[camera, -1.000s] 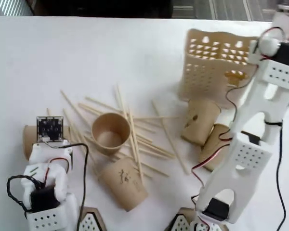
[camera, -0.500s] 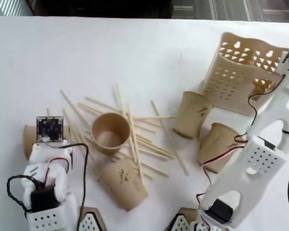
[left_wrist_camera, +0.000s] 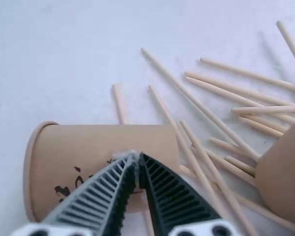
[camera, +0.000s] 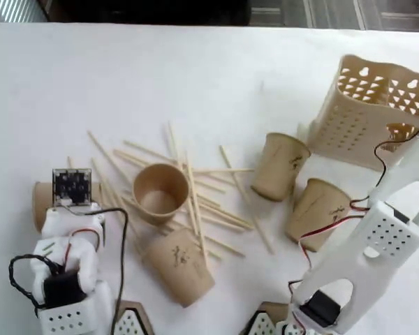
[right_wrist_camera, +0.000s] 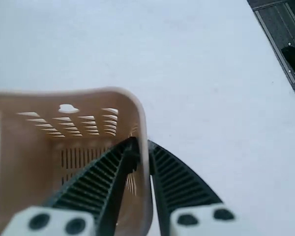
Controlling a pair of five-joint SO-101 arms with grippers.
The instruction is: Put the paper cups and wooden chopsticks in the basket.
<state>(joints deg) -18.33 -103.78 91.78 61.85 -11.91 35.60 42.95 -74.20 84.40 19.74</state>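
Dragged rightward since a second ago, the basket [camera: 377, 112] has one wall pinched between the narrowed fingers of the right gripper [right_wrist_camera: 140, 147], near the table's edge. The left gripper [left_wrist_camera: 136, 162] hangs, fingers pressed together and holding nothing, over a lying paper cup [left_wrist_camera: 88, 147] with dark print. Chopsticks [camera: 195, 188] lie scattered among four more cups [camera: 159, 192]. Bare table [camera: 160, 70] stretches beyond.

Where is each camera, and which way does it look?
High view: above the table, looking down on cups, chopsticks, basket; left arm, right arm show.
Left wrist view: on that arm, facing a lying cup; left gripper shows.
Right wrist view: on that arm, facing the basket; right gripper pinches its wall.
Shared: the basket, in high and right wrist.
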